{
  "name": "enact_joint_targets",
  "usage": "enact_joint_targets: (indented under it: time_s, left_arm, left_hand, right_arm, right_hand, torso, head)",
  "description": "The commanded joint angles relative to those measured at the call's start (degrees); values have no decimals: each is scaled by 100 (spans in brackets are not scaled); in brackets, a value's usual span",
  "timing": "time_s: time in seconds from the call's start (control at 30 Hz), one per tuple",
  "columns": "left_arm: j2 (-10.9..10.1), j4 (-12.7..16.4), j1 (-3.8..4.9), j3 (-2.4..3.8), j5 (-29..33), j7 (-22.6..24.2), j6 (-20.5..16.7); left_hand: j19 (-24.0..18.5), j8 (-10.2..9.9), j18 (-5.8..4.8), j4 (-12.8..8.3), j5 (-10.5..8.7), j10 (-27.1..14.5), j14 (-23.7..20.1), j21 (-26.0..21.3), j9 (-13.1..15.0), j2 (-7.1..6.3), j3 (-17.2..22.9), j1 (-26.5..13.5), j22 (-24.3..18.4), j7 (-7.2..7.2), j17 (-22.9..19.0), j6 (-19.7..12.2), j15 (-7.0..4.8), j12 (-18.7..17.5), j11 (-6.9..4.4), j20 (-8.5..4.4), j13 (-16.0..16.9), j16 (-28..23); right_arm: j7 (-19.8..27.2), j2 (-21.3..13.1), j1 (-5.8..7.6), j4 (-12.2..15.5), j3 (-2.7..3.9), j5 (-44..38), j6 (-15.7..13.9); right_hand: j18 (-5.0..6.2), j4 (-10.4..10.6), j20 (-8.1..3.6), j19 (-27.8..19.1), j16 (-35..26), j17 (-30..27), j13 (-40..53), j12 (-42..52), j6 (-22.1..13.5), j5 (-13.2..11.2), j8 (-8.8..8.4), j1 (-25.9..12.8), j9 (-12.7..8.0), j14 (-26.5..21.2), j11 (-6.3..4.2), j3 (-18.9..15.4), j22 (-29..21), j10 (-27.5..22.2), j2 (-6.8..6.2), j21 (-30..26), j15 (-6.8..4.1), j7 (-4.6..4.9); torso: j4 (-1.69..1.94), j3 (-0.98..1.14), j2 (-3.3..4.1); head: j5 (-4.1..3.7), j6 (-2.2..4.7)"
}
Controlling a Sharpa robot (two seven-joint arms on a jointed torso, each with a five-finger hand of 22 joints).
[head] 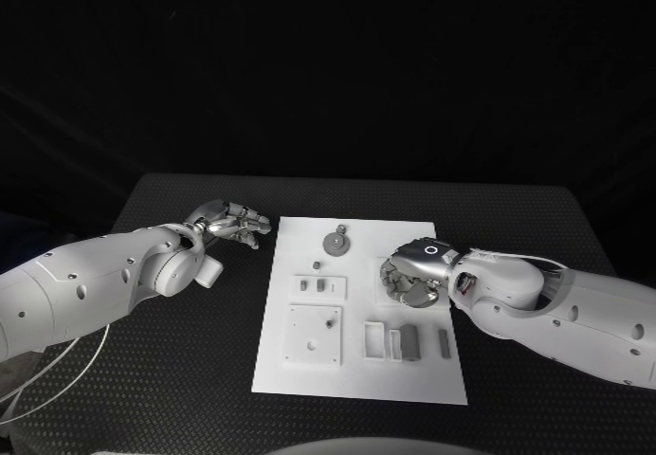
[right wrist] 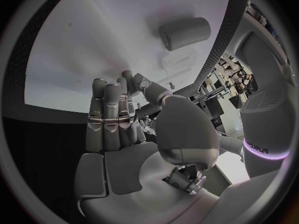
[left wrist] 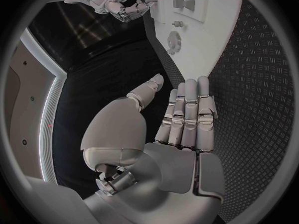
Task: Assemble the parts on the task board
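Observation:
The white task board (head: 358, 303) lies in the middle of the table with grey parts on it: a gear (head: 337, 244), two small pieces (head: 318, 283), a square plate (head: 313, 334) and upright blocks (head: 404, 341). My left hand (head: 229, 224) hovers over the black table beside the board's far left corner, fingers (left wrist: 187, 114) straight, thumb apart, holding nothing. My right hand (head: 410, 280) is over the board's right middle, its thumb drawn close to the fingertips (right wrist: 124, 77). Whether anything sits between them is hidden. A grey cylinder (right wrist: 184, 33) lies on the board nearer the front than those fingers.
Black textured table (head: 178, 379) surrounds the board on all sides. A white cable (head: 55, 365) loops by my left arm near the table's front left. The board (left wrist: 206, 30), the gear (left wrist: 174, 40) and my right hand (left wrist: 115, 0) also appear in the left wrist view.

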Motion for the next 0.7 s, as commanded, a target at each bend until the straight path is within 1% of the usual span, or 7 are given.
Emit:
enact_joint_targets:
  time_s: [0.03, 0.13, 0.2, 0.47, 0.63, 0.67, 0.7]
  left_arm:
    - [8, 7, 0, 4, 30, 49, 84]
    - [7, 7, 0, 4, 30, 49, 86]
    - [8, 7, -1, 4, 30, 49, 88]
    - [13, -1, -4, 4, 30, 40, 90]
    - [16, -2, -4, 4, 30, 41, 88]
    - [18, -2, -4, 4, 30, 41, 88]
    - [18, 0, -4, 4, 30, 41, 88]
  left_hand:
    - [-7, 37, 71, 8, 12, 1, -3, -14, -6, 12, -32, -50, -10, 6, 10, -43, 17, -18, 26, -19, 7, -32]
    - [-7, 37, 71, 10, 12, 1, -3, -14, -6, 13, -32, -52, -11, 6, 11, -43, 17, -18, 26, -19, 8, -32]
    - [-7, 37, 71, 10, 12, 1, -3, -14, -6, 13, -33, -53, -11, 6, 11, -43, 17, -18, 25, -19, 8, -32]
    - [-8, 37, 71, 12, 12, 0, -2, -15, -7, 15, -33, -54, -13, 6, 12, -44, 17, -18, 25, -20, 8, -34]
    - [-8, 38, 71, 12, 12, -1, -3, -15, -7, 16, -33, -55, -14, 6, 13, -44, 17, -18, 25, -21, 9, -35]
    - [-8, 38, 71, 12, 12, -1, -3, -15, -7, 16, -33, -55, -15, 6, 13, -44, 17, -18, 25, -21, 9, -35]
    - [-8, 38, 71, 12, 12, -2, -3, -15, -7, 16, -34, -55, -15, 6, 13, -44, 17, -19, 25, -21, 9, -35]
  right_arm:
    - [4, 28, -29, 11, 0, -128, -104]
    - [-34, 40, -49, 16, 0, -185, -163]
    - [-52, 42, -56, 23, 0, -212, -183]
    - [-69, 7, -58, 106, 2, -131, -226]
    - [-56, -45, -57, 243, 6, 53, -302]
    - [-52, -60, -56, 282, 12, 101, -339]
    - [-46, -80, -56, 343, 35, 155, -372]
  right_hand:
    - [37, -92, 11, -26, 61, 26, 26, 22, 81, 11, 37, 11, 12, -2, -12, 6, 152, 76, 162, 59, -57, -5]
    - [37, -122, -4, -20, 122, 52, 57, 42, 139, 11, 56, 44, 19, 10, -32, 23, 153, 123, 264, 118, -79, -23]
    - [37, -128, -22, -8, 177, 76, 82, 56, 178, 12, 68, 67, 25, 23, -50, 19, 154, 156, 283, 172, -98, -37]
    - [37, -129, -81, 26, 397, 168, 184, 98, 298, 12, 100, 109, 48, 43, -107, -13, 151, 265, 269, 384, -155, -78]
    - [37, -128, -92, 29, 444, 183, 210, 105, 317, 12, 104, 110, 56, 43, -117, -17, 149, 285, 266, 431, -165, -84]
    - [37, -128, -94, 30, 451, 185, 215, 106, 321, 12, 105, 110, 58, 42, -118, -17, 149, 287, 266, 439, -166, -85]
    - [37, -128, -97, 32, 462, 188, 222, 107, 324, 12, 105, 110, 60, 43, -121, -17, 149, 292, 267, 451, -169, -87]
  torso:
    - [2, -2, -1]
    - [-2, -3, -1]
    - [-2, -4, 0]
    - [4, -7, -4]
    - [1, -5, -4]
    - [0, -6, -5]
    - [0, -7, -5]
  head:
    - [4, -6]
    - [5, -9]
    - [5, -11]
    - [6, -17]
    - [18, -11]
    - [23, -8]
    - [24, -8]
